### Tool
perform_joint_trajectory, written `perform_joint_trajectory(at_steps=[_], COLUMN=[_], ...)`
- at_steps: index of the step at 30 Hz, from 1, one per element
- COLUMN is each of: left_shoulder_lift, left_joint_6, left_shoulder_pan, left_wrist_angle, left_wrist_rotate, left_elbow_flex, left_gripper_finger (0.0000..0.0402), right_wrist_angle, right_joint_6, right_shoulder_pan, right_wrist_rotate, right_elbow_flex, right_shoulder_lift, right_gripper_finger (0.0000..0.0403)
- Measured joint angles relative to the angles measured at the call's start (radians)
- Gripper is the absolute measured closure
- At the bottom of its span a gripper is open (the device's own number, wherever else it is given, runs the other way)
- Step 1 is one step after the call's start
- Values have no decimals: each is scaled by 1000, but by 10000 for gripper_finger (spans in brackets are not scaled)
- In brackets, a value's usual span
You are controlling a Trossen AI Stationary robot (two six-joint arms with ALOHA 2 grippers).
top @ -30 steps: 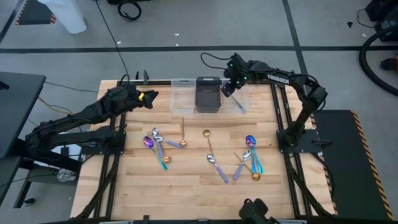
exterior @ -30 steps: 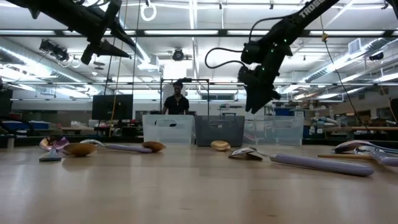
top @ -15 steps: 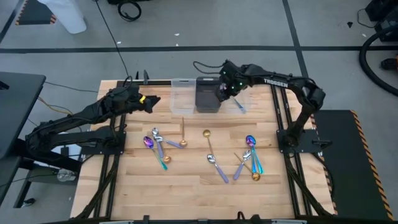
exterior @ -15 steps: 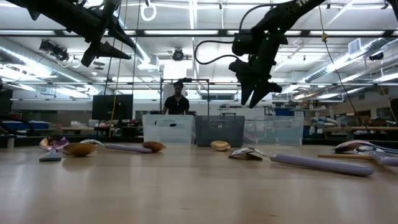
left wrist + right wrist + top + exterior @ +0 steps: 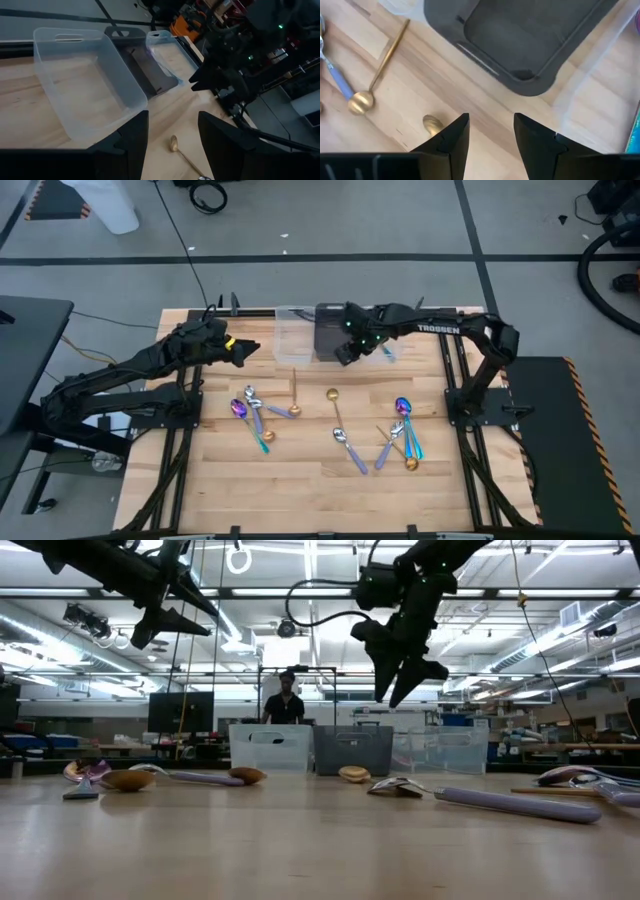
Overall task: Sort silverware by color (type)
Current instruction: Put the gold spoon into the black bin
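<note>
Hovering above the desk (image 5: 300, 480) with nothing between its parted fingers, the right gripper (image 5: 343, 355) hangs at the near edge of the dark bin (image 5: 333, 330); a clear bin (image 5: 291, 335) sits beside that bin on one side, another clear bin (image 5: 392, 340) with a rainbow spoon (image 5: 636, 122) in it on the other; just below and ahead of this gripper lie two gold spoons (image 5: 335, 412); the rest of the silverware (image 5: 400, 435) lies scattered nearer the front of the desk, in silver, gold and rainbow finishes; the left gripper (image 5: 240, 350) waits in the air, fingers spread and empty, beside the first clear bin, above a small cluster of spoons (image 5: 255, 415).
</note>
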Motion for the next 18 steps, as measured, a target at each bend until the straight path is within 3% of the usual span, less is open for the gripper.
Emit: perform_joint_trajectory(at_steps=[12,18], left_shoulder_lift=[0,0], left_joint_6=[0,0], left_shoulder_pan=[0,0], left_wrist_angle=[0,-5], left_wrist_rotate=[2,3], left_elbow_flex=[0,0], left_gripper_finger=[221,221], right_wrist_angle=[42,149], right_joint_6=[201,276], right_shoulder_pan=[180,246], right_wrist_rotate=[181,217], right_elbow_flex=[0,-6], right_shoulder_lift=[1,59], right_gripper_finger=[238,238])
